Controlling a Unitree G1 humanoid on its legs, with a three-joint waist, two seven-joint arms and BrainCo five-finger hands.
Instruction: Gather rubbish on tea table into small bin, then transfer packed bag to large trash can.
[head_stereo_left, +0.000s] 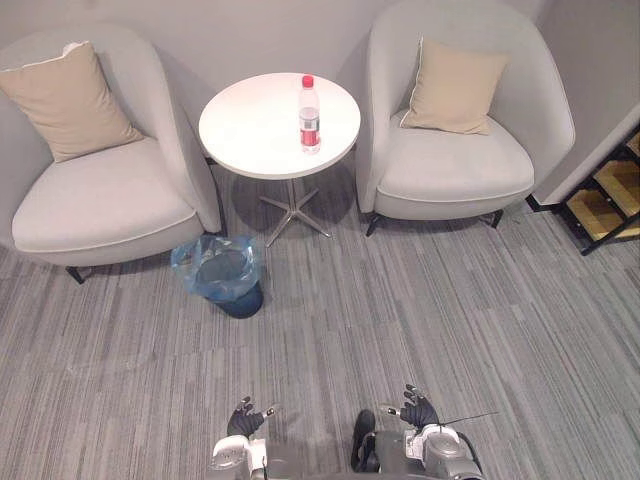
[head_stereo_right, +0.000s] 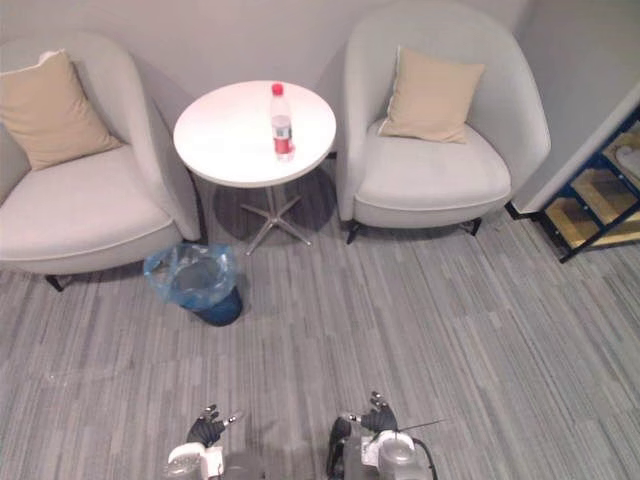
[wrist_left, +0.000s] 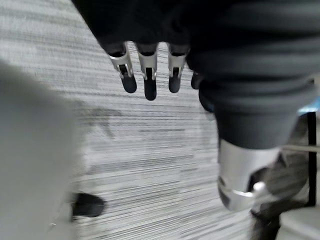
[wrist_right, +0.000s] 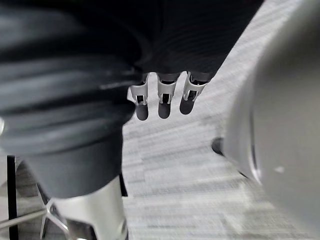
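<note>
One bottle stands on the table, not yet in the bin; left hand and right hand hang low, fingers straight, apart, empty.

lounge corner, two armchairs, round tea table, grey carpet

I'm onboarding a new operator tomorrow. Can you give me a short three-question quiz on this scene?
1. True or false: the red-capped bottle lies on its side on the round table.
2. Where does the blue-bagged small bin stand? A) on the table B) on the floor by the left armchair C) under the table
3. Fill in: the left hand and right hand both hold ____.
Key: 1 false, it stands upright; 2 B; 3 nothing, fingers open.
</note>
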